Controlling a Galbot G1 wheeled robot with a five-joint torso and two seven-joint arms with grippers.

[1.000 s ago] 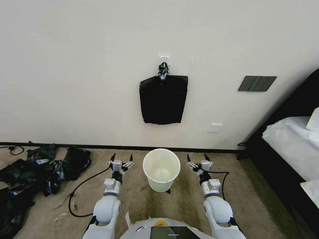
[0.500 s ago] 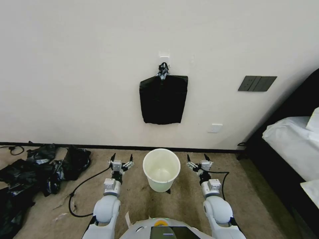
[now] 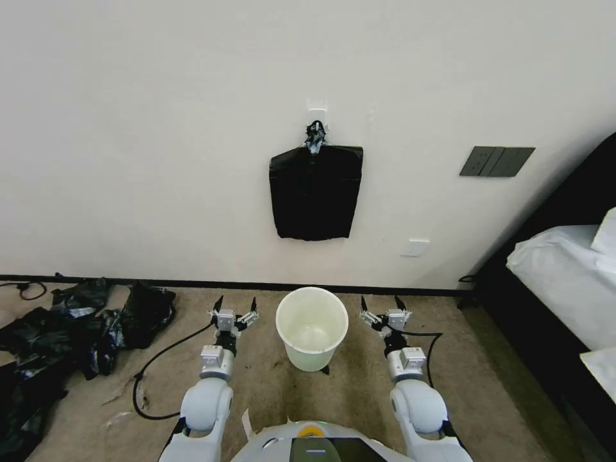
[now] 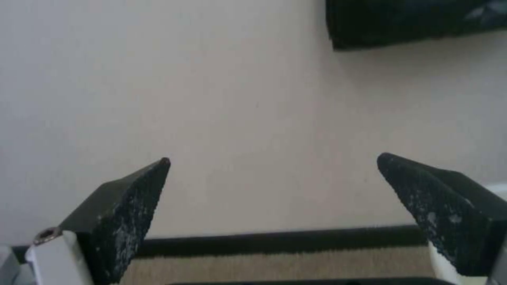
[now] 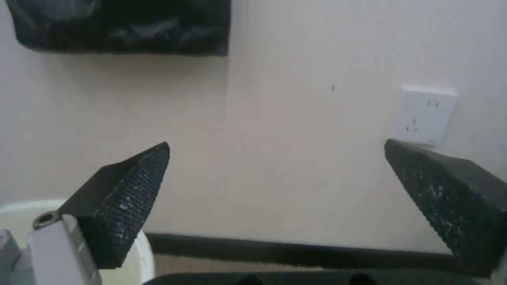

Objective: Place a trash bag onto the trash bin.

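Note:
The trash bin (image 3: 310, 358), small, round and white, stands upright on the carpet close to the wall, open side up with nothing inside. My left gripper (image 3: 235, 301) is open beside the bin's left side, fingertips toward the wall. My right gripper (image 3: 380, 301) is open beside its right side, a mirror of the left. Neither touches the bin. The left wrist view has the left gripper (image 4: 273, 158) spread wide in front of bare wall. In the right wrist view, the right gripper (image 5: 276, 143) is equally wide, with the bin's rim (image 5: 16, 209) at the edge. Black trash bags are in view.
A flat black bundle (image 3: 315, 191) with a knotted top hangs from a wall hook above the bin. A heap of black bags (image 3: 77, 321) and a black cable (image 3: 154, 359) lie on the floor at left. A bed (image 3: 564, 289) stands at right, and a wall socket (image 3: 417, 248) is low on the wall.

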